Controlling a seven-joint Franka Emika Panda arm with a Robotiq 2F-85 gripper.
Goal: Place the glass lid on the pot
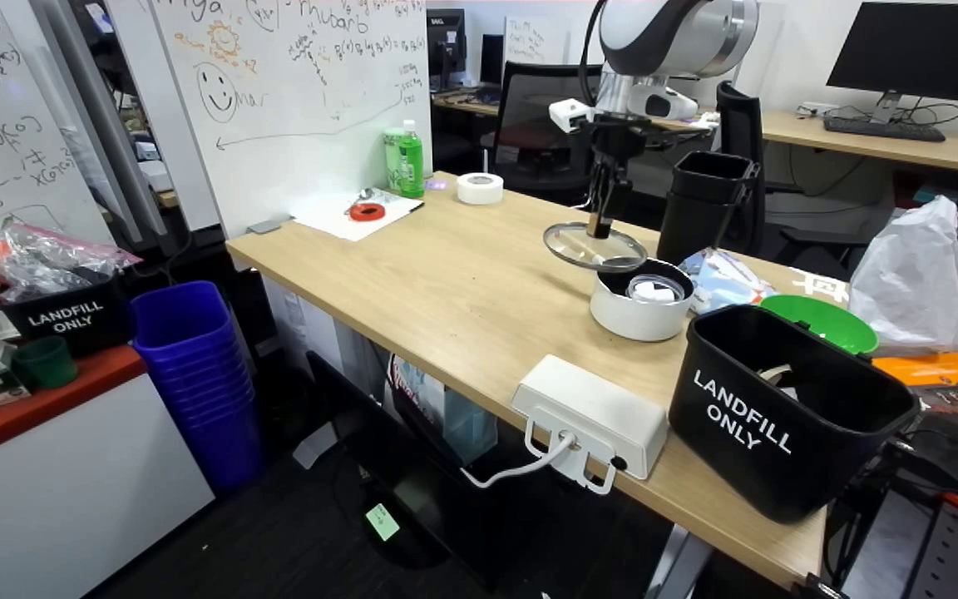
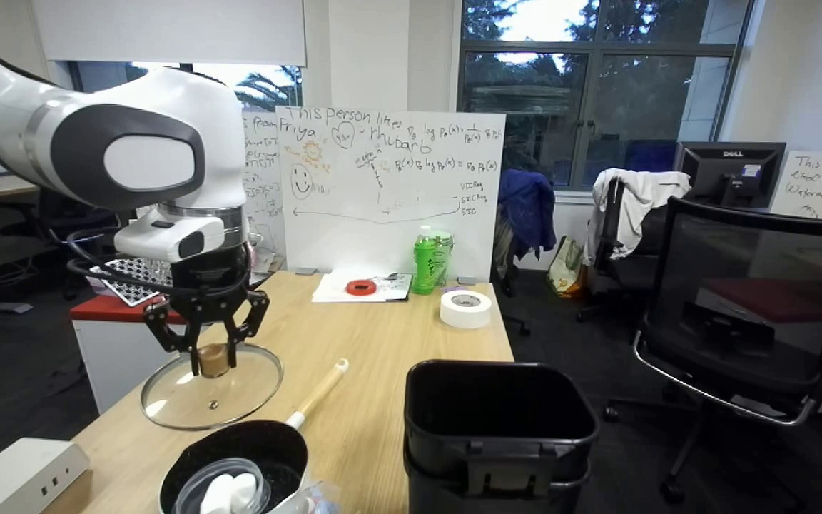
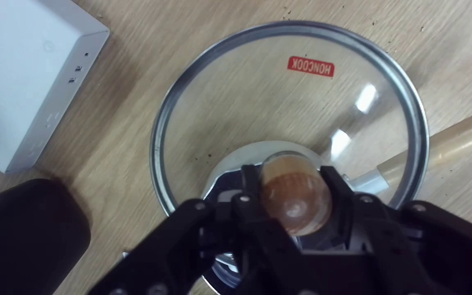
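The glass lid [image 1: 570, 243] is a clear disc with a metal rim and a wooden knob. It also shows in an exterior view [image 2: 240, 389] and the wrist view [image 3: 285, 102]. My gripper [image 2: 213, 363] is shut on the lid's knob [image 3: 295, 196], one finger on each side. The lid hangs in the air, a little tilted, apart from the pot. The white pot [image 1: 641, 318] with dark inside [image 2: 286, 442] stands on the table below, offset from the lid. Its wooden handle [image 3: 465, 137] points out to one side. A clear container with white things [image 1: 654, 289] sits inside the pot.
A white box [image 1: 591, 395] stands at the table edge near the pot. A black LANDFILL ONLY bin [image 1: 778, 416] and a tall black bin [image 2: 500, 428] flank it. A green bowl [image 1: 820, 320], tape roll [image 2: 465, 310] and green bottle [image 2: 424, 264] are also on the table.
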